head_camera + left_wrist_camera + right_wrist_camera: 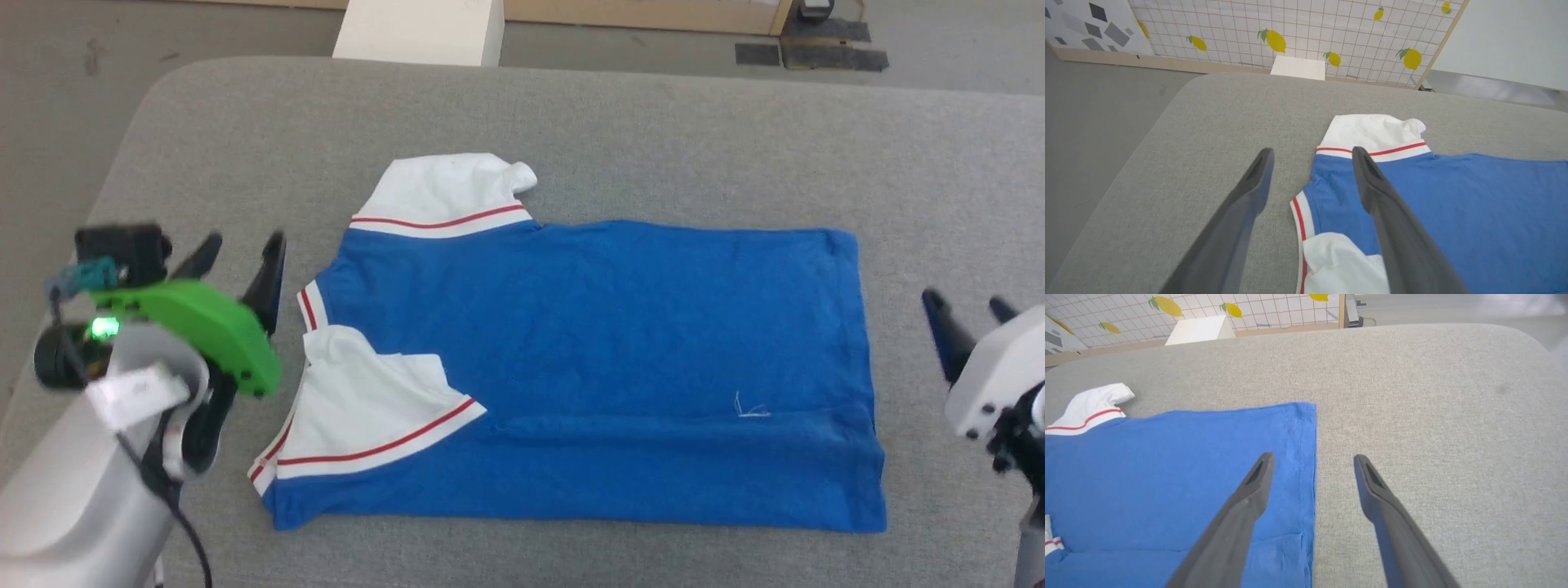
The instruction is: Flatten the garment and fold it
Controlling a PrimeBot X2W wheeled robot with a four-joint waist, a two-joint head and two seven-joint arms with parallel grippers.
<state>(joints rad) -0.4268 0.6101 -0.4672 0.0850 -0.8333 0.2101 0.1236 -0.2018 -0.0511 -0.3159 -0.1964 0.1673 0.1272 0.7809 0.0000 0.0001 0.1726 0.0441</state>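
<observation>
Between my two arms, on the grey padded table point(653, 122), the garment point(588, 343) lies spread flat, collar end toward the left gripper point(245, 241) and hem toward the right gripper point(963, 300); both tools stand spread wide with nothing in them. Nearest me, the long blue edge looks turned over onto the body in a narrow band point(612, 482), and the near sleeve point(367, 416), white with a red stripe, is folded inward just off the left gripper's right finger. The red-and-white collar trim point(309, 306) sits just beside that finger; whether they touch I cannot tell. From the right wrist, the right gripper's left finger hangs over the hem point(1306, 457) and its right finger over bare table. Beyond the left fingertips the far sleeve point(445, 192) juts past the body, its tip slightly curled. Farther off, past the table's far edge, stand a white box point(420, 28) and a lemon-printed grid wall point(1290, 32). I judge the jersey light, soft and limp: it should sag and crease wherever unsupported, and one pinch alone would drag it out of square. I would take it at the edges, all layers together: the shoulder beside the collar for the left, a hem corner for the right.
</observation>
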